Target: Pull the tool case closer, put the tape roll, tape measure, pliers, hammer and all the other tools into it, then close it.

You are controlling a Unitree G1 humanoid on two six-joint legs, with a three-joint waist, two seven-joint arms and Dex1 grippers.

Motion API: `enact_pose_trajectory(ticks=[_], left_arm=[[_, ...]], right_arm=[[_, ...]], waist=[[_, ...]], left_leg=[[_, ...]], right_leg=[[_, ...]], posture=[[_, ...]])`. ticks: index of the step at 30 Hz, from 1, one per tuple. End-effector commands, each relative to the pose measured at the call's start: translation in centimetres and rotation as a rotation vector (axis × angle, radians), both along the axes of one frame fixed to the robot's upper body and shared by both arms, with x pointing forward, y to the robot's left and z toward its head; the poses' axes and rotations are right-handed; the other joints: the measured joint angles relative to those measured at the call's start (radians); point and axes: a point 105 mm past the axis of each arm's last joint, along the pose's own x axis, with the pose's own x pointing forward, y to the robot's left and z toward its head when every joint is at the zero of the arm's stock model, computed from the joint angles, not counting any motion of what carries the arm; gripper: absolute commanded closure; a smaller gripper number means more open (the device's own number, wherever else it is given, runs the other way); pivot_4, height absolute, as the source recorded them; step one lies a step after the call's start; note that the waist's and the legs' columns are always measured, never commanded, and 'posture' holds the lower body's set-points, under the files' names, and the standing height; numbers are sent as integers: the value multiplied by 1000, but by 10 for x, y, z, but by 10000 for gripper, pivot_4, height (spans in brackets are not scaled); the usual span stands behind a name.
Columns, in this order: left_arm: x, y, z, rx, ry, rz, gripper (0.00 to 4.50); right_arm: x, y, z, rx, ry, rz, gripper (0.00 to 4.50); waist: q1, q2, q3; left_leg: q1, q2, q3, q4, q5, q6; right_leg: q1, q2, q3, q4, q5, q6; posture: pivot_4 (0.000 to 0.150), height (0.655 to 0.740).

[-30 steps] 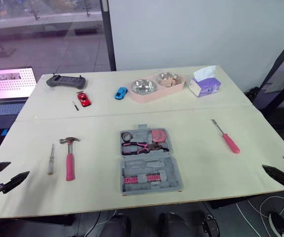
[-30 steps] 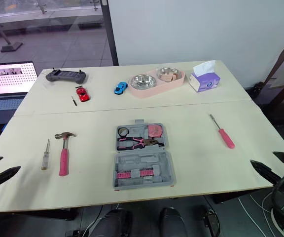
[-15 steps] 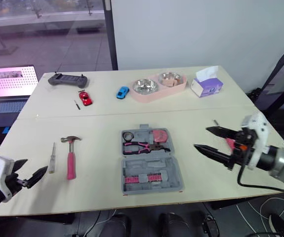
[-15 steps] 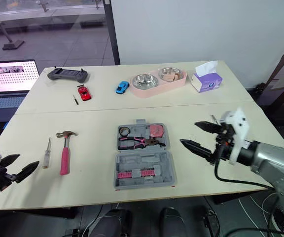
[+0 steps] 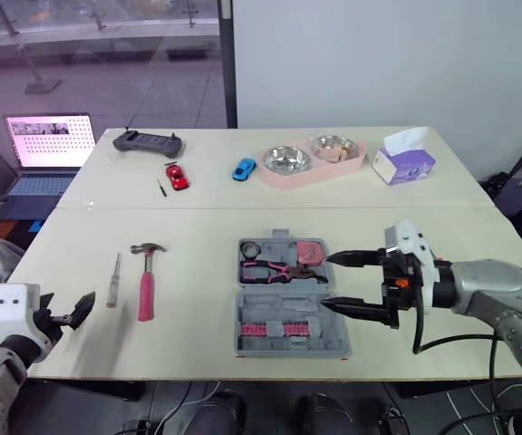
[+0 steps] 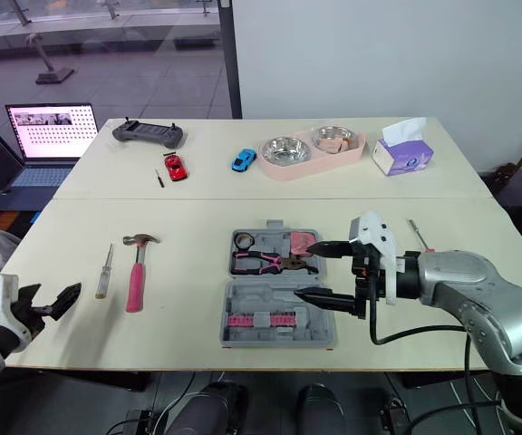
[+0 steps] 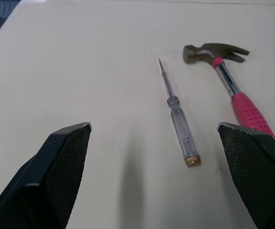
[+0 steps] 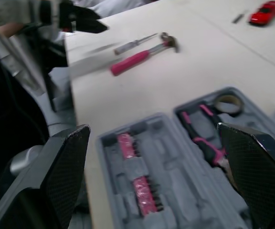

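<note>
The grey tool case (image 5: 290,299) lies open mid-table, with a tape roll (image 5: 249,247), pink pliers (image 5: 274,269) and a pink tape measure (image 5: 312,250) in its far half and pink bits (image 8: 138,187) in its near half. My right gripper (image 5: 327,282) hangs open over the case's right edge, nothing between its fingers. A pink-handled hammer (image 5: 145,283) and a clear screwdriver (image 5: 114,279) lie left of the case. My left gripper (image 6: 48,297) is open near the table's front left corner, short of the screwdriver (image 7: 178,126). A pink-handled screwdriver (image 6: 415,230) lies partly hidden behind my right arm.
At the back stand a laptop (image 5: 48,149), a game controller (image 5: 148,141), a red toy car (image 5: 178,176), a blue toy car (image 5: 244,169), a pink double bowl (image 5: 314,160) and a tissue box (image 5: 404,163). A seam crosses the table behind the case.
The camera has shifted. My right arm came in from the table's right edge to the case's right side. My left gripper sank a little at the front left corner.
</note>
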Motion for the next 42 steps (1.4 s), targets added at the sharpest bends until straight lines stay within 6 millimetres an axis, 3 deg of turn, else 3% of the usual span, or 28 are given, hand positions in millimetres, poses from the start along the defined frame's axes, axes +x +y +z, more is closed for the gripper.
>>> enact_pose_trajectory(ticks=[1, 11, 15, 21, 27, 33, 42], left_arm=[[15, -4, 7, -18, 6, 38, 399], [62, -17, 8, -66, 113, 120, 399], [65, -24, 0, -33, 261, 119, 399], [70, -30, -6, -39, 339, 104, 399], [65, -26, -23, -36, 388, 121, 399], [67, -18, -27, -42, 376, 146, 399], [71, -24, -35, -56, 393, 126, 399]], right_arm=[[-5, 8, 6, -9, -55, 74, 0], [-1, 4, 1, -44, -80, 55, 0], [-1, 2, -1, -53, -78, 39, 0], [-3, 0, -3, -58, -71, 22, 0], [-1, -2, -4, -60, -70, 0, 0], [-1, -3, -3, -59, -68, -11, 0], [0, -4, -2, -63, -64, -21, 0]], waist=[[3, -1, 0], [0, -2, 0], [-2, -3, 0], [-1, -4, 1], [-1, -4, 1], [-1, -3, 1], [-1, -3, 0]], left_leg=[[0, 0, 0, 0, 0, 0], [0, 0, 2, -1, 1, 2], [0, 0, 5, -1, 1, 2], [0, 0, 5, -1, 1, 2], [0, 0, 5, -2, 1, 2], [0, 0, 5, -1, 1, 2], [0, 0, 5, -1, 1, 2]], right_leg=[[0, 0, 0, 0, -1, 1], [-2, 2, 1, 1, 2, -2], [-3, 2, 3, 1, 2, -1], [-3, 2, 3, 1, 2, -1], [-4, 2, 4, 1, 2, -1], [-3, 1, 4, 1, 2, -1], [-3, 0, 4, 2, 2, -1]], posture=[[1500, 7400], [1500, 7400], [1500, 7400], [1500, 7400], [1500, 7400], [1500, 7400], [1500, 7400]])
